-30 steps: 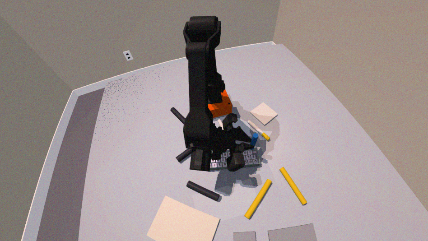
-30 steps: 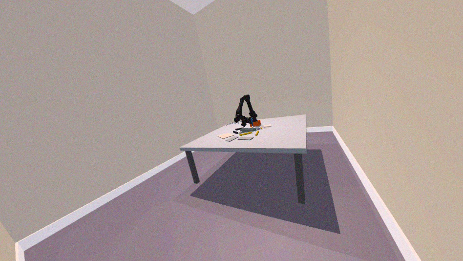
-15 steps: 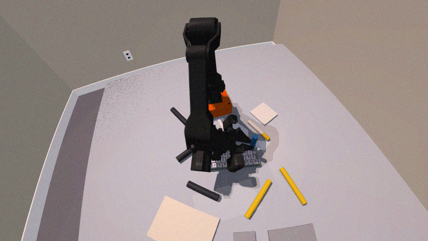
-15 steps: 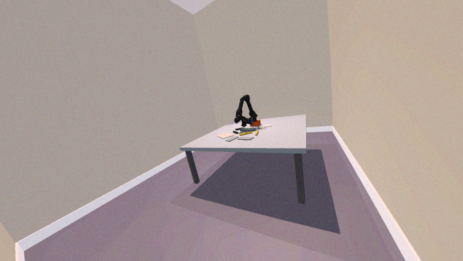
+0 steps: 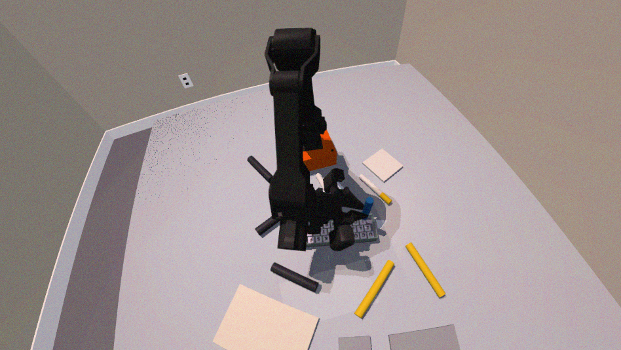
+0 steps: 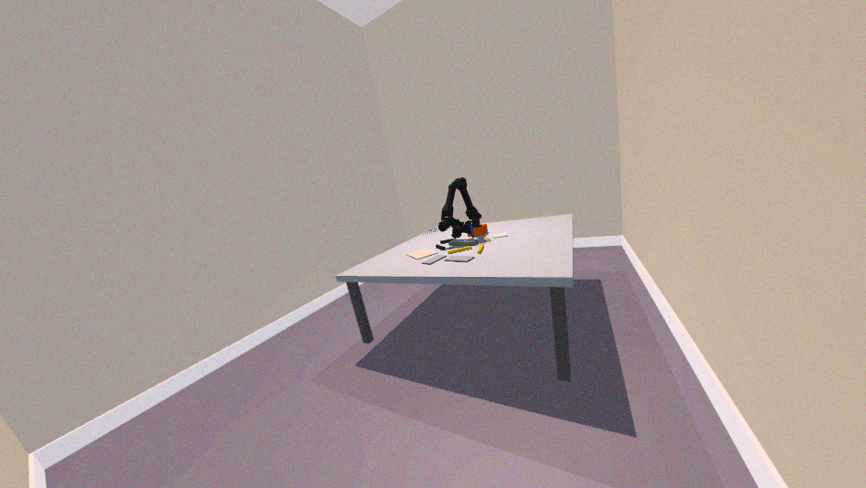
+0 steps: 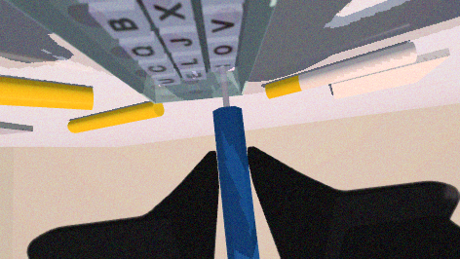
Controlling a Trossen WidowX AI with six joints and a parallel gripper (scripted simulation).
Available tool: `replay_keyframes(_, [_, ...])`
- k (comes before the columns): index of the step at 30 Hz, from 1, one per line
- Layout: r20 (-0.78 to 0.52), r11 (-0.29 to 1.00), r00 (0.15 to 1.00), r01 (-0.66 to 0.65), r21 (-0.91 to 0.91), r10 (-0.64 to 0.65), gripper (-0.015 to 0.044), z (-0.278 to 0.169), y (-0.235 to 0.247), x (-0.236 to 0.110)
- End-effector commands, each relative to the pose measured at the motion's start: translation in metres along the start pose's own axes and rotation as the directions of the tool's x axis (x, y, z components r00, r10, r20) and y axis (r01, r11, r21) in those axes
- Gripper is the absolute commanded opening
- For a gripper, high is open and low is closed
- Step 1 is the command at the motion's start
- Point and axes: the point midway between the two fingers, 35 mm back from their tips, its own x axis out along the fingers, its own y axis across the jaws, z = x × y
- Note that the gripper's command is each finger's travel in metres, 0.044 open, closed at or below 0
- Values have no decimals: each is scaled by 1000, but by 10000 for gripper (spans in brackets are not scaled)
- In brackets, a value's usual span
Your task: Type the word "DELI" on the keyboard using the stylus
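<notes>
My gripper (image 7: 232,155) (image 5: 355,212) is shut on the blue stylus (image 7: 234,166) (image 5: 369,205), with one black finger on each side of the shaft. The stylus points down at the small grey-green keyboard (image 7: 168,46) (image 5: 363,231). In the wrist view its thin grey tip (image 7: 225,90) meets the last key of the right-hand column, just past the O key, at the keyboard's edge. That key's letter is hidden by the tip. The arm covers the keyboard's left part in the top view. In the exterior view the arm (image 6: 459,208) is only a small shape on the table.
Two yellow rods (image 5: 374,288) (image 5: 424,269) (image 7: 46,92) (image 7: 116,117) lie in front of the keyboard. A white-and-yellow pen (image 5: 374,189) (image 7: 341,70), a white pad (image 5: 382,164) and an orange box (image 5: 320,154) lie behind it. Dark cylinders (image 5: 295,276) (image 5: 259,168) and a cream sheet (image 5: 266,324) lie around.
</notes>
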Motion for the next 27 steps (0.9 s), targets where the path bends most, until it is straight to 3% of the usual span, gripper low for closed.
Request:
replay_keyframes(1, [-5, 1000, 1000, -2, 3, 2, 81, 1, 0, 1])
replay_keyframes(15, [-5, 1000, 1000, -2, 3, 2, 81, 2, 0, 1])
replay_keyframes(27, [-5, 1000, 1000, -2, 3, 2, 81, -31, 0, -17])
